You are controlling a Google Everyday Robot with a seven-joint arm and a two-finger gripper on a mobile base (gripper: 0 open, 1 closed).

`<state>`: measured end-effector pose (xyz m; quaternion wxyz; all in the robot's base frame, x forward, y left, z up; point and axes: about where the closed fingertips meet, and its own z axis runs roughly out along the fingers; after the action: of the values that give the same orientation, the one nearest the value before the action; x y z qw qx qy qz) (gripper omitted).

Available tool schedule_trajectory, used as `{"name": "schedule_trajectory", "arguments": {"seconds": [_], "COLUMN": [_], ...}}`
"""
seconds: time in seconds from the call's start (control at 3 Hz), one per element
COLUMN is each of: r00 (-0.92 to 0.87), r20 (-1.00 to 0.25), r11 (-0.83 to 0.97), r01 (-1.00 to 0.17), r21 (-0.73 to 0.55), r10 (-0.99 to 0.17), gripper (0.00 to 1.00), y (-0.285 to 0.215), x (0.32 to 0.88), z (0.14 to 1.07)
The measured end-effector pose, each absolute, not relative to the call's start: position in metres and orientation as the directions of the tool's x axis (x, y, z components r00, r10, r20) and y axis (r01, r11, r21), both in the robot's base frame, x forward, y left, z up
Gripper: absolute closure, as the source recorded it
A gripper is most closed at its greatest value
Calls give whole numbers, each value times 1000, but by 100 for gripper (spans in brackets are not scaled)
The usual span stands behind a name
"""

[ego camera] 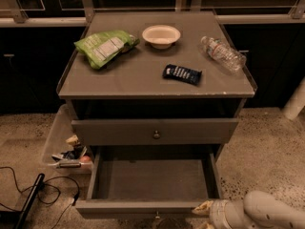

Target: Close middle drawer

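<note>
The middle drawer (152, 180) of the grey cabinet is pulled far out, and its empty grey box interior shows. Its front edge (138, 207) runs along the bottom of the view, with the small brass knob (156, 217) just below it at centre. The like grey drawer front above it (119, 131) sits slightly out with its own knob. My gripper (202, 214) is at the bottom right, on a white arm (267, 213), right at the right end of the middle drawer's front. The lowest drawer front is hidden.
On the cabinet top (133, 80) lie a green snack bag (102, 46), a white bowl (161, 35), a dark snack bar (181, 74) and a plastic bottle (222, 53). A clear bin of small items (64, 149) stands on the floor to the left, with black cables (28, 194) near it.
</note>
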<state>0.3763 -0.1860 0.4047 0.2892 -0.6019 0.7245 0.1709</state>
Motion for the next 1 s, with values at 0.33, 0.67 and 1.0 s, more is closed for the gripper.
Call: {"name": "schedule_trajectory", "arguments": {"seconds": [0.33,0.67,1.0], "r00": [-103,-56,4], "r20": [-630,-620,-603], "r11": [211,192,155], "r01": [-973,-969,-965], "r21": [-98,-154,-211], "r10": [-770,-783,-798], "gripper": [0,19,42], "y": [-185,-184,-181], "x": [380,416,461], "z": [403,406,408]}}
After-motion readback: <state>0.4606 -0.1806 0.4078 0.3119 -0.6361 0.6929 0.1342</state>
